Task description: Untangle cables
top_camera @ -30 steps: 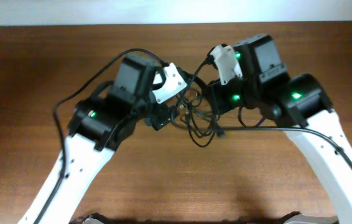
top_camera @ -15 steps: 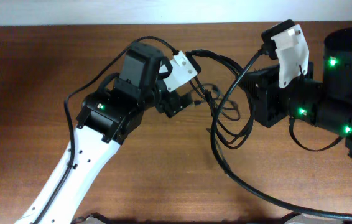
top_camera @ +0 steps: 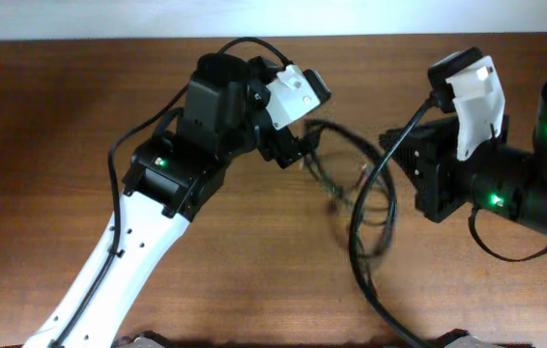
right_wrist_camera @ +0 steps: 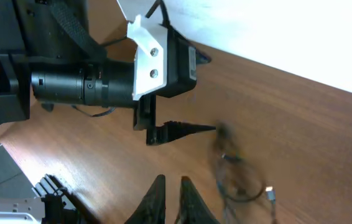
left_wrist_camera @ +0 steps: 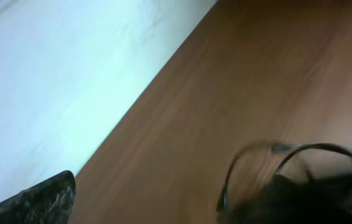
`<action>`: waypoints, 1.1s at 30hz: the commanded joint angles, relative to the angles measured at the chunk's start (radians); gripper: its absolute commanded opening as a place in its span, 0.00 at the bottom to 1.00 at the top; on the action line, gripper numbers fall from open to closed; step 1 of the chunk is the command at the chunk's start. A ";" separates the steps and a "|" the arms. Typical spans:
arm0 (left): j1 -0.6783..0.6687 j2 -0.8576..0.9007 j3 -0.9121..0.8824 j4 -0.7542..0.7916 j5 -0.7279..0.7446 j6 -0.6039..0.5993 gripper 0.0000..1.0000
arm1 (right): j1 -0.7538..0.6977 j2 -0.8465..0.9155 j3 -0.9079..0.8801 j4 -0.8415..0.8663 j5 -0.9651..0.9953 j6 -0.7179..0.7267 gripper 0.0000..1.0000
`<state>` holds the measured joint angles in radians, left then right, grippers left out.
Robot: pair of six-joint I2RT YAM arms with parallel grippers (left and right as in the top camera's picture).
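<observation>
The cables (top_camera: pixel 339 172) are a blurred bunch of thin black loops between the two arms, just right of my left gripper (top_camera: pixel 293 153). The right wrist view shows them (right_wrist_camera: pixel 241 177) smeared, with a metal plug tip at the lower right, below my left gripper (right_wrist_camera: pixel 177 129). In the left wrist view one cable loop (left_wrist_camera: pixel 250 158) lies by the right finger; the left gripper's (left_wrist_camera: pixel 157 208) fingers stand far apart, so it is open. My right gripper (right_wrist_camera: pixel 171 186) has its fingers almost together with nothing between them. From overhead it (top_camera: pixel 401 155) is right of the bunch.
A thick black robot cable (top_camera: pixel 360 261) hangs from the right arm down across the wooden table (top_camera: pixel 61 145) to the front edge. The table's far edge meets a white wall (left_wrist_camera: pixel 51 74). My left arm and gripper (right_wrist_camera: pixel 14 56) fill the left of the right wrist view.
The right arm pulled back to the right, away from the bunch. The left gripper moved up and right. The cable loops shifted right and are now blurred in motion.
</observation>
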<state>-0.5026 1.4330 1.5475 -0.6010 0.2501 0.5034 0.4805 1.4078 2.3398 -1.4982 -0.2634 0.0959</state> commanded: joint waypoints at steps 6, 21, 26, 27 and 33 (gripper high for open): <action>0.002 0.047 0.005 0.007 0.176 -0.002 0.99 | 0.004 -0.009 0.018 -0.027 -0.017 -0.013 0.15; 0.129 -0.093 0.005 -0.277 -0.056 -0.046 0.99 | -0.243 0.101 -0.976 0.403 0.308 0.051 0.43; 0.129 -0.093 0.005 -0.307 -0.056 -0.046 0.99 | -0.220 0.187 -1.181 0.473 0.114 0.063 0.24; 0.129 -0.093 0.005 -0.310 -0.056 -0.046 0.99 | -0.199 0.186 -1.185 0.459 0.121 0.090 0.24; 0.129 -0.093 0.005 -0.336 -0.056 -0.046 0.99 | -0.100 0.186 -1.313 0.522 0.208 0.307 0.27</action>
<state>-0.3756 1.3499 1.5467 -0.9360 0.1970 0.4698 0.3649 1.5963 1.0866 -1.0187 -0.0761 0.3321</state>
